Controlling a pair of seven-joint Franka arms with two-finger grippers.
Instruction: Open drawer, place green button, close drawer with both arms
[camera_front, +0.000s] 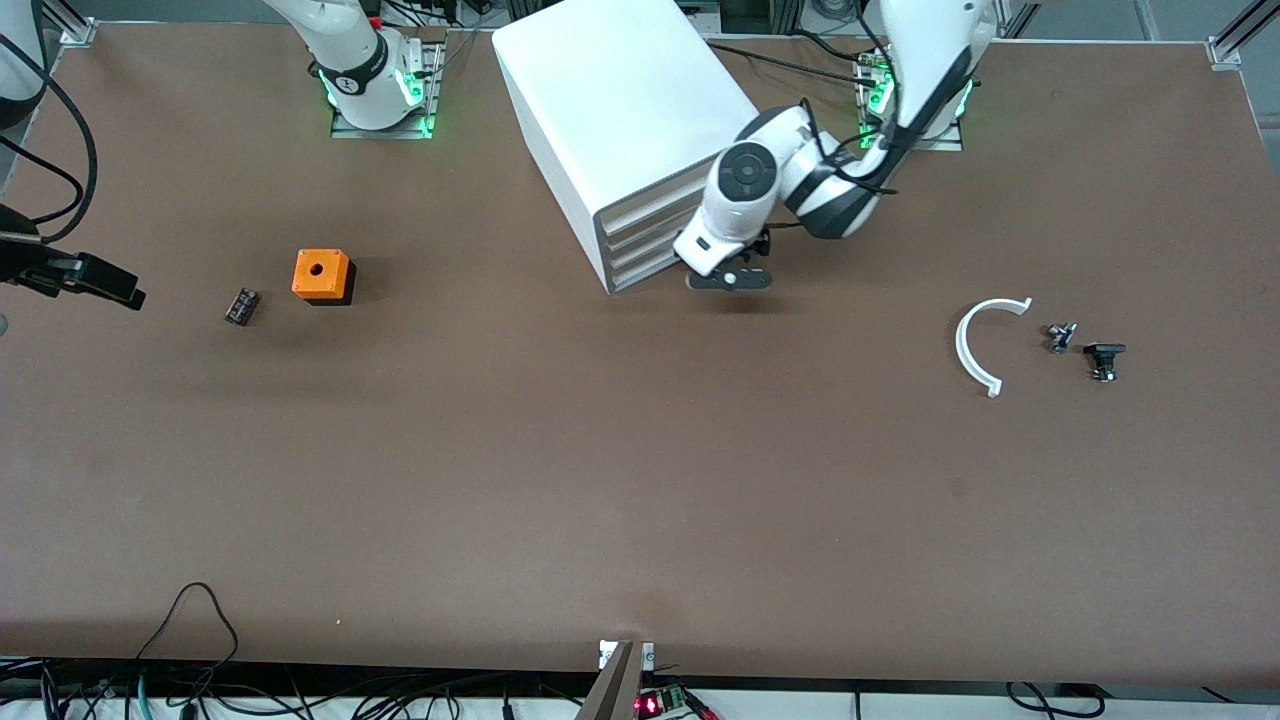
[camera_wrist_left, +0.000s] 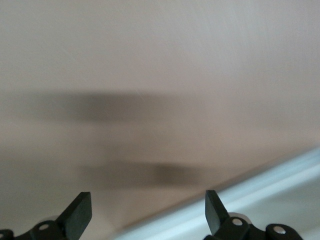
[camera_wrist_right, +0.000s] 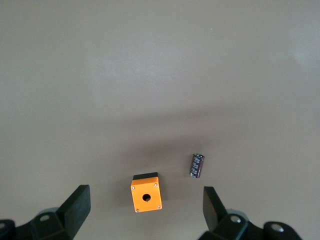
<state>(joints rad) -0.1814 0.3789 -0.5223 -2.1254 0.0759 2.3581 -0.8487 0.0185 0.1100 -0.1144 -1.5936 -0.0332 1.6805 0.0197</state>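
In the upper middle of the frame, the left gripper hangs low with its jaws spread, just in front of the closed bottom drawer. It should hook the drawer's front lip squarely and pull straight out along the cabinet's slant. The button lies on the right side of the frame. The right gripper waits, jaws spread, above the orange cube.

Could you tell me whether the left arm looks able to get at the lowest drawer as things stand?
Probably yes: the left gripper, open, hangs right in front of the drawer, which is shut, and nothing shows between them.
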